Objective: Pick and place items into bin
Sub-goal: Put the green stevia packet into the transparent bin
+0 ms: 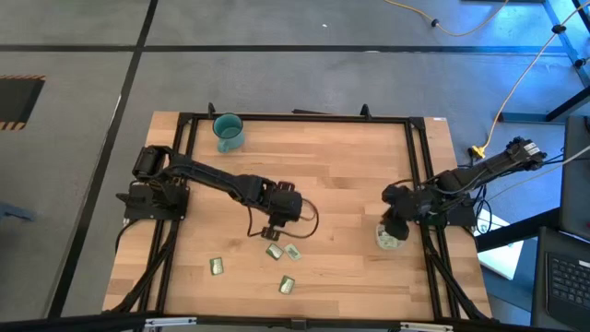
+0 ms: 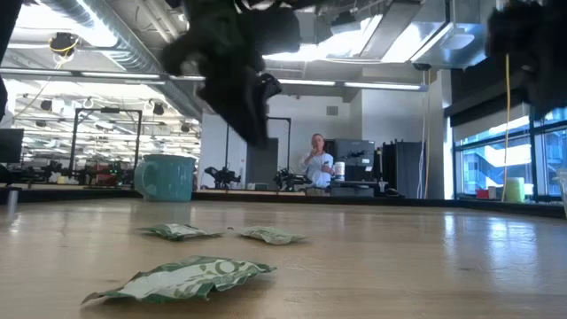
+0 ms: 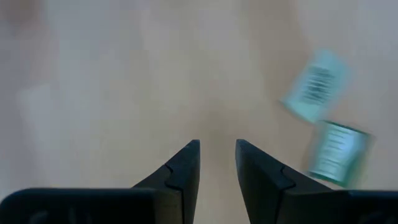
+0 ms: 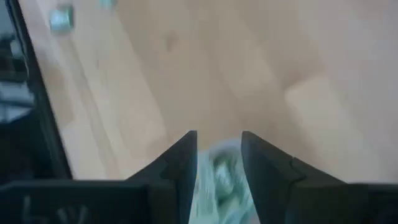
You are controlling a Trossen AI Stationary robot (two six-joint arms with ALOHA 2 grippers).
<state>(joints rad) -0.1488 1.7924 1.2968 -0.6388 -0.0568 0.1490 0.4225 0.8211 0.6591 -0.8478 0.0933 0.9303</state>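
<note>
Several pale green foil packets lie flat on the wooden table: two side by side [image 1: 274, 250] [image 1: 292, 251], one [image 1: 217, 266] toward the left, one [image 1: 287, 284] nearer the near edge. My left gripper [image 1: 275, 231] [image 3: 217, 152] hovers open just on the far side of the pair [image 3: 317, 87] [image 3: 339, 152], with nothing between its fingers. My right gripper [image 1: 395, 227] [image 4: 219, 146] is open right over the clear bin [image 1: 389, 240]. Pale green packets [image 4: 219, 180] inside the bin show through the gap between its fingers.
A teal mug [image 1: 228, 130] [image 2: 166, 177] stands near the table's far left corner. A black frame [image 1: 417, 166] runs round the table top. Bare wood lies between the two arms. A person [image 2: 317, 164] stands in the room far behind the table.
</note>
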